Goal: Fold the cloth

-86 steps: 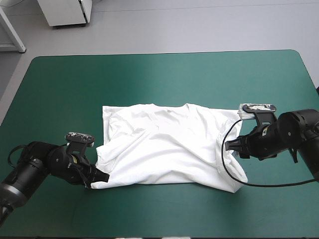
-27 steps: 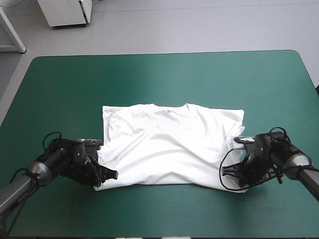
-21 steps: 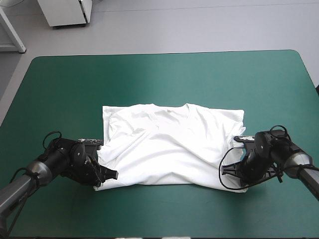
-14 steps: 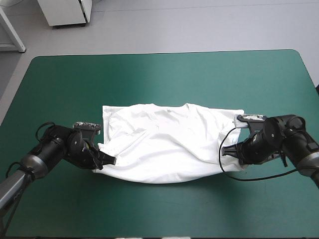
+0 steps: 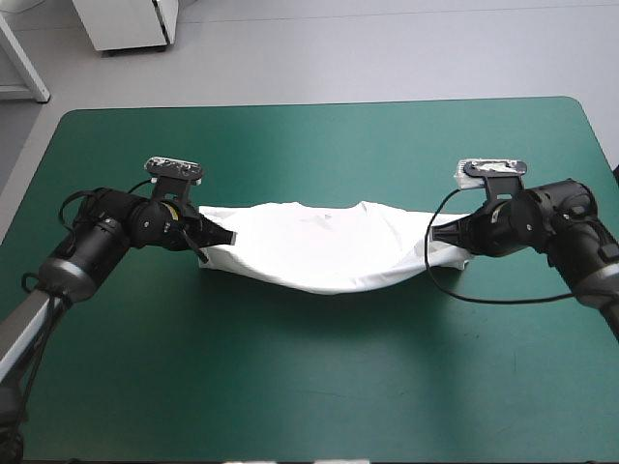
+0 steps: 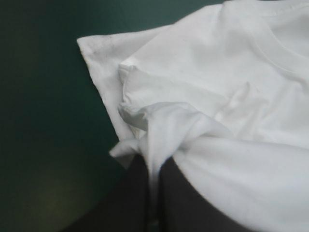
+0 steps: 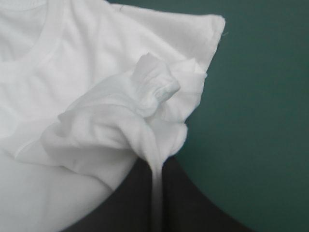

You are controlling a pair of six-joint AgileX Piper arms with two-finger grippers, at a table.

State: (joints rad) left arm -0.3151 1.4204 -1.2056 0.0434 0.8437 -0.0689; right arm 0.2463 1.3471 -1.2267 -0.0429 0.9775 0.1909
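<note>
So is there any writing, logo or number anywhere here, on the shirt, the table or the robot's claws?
None that can be read.
The T-shirt is plain white in all three views, with no print or label showing.
The teal-green cover bears no marks.
The left gripper and the right gripper, both shut on the T-shirt, carry no lettering.
</note>
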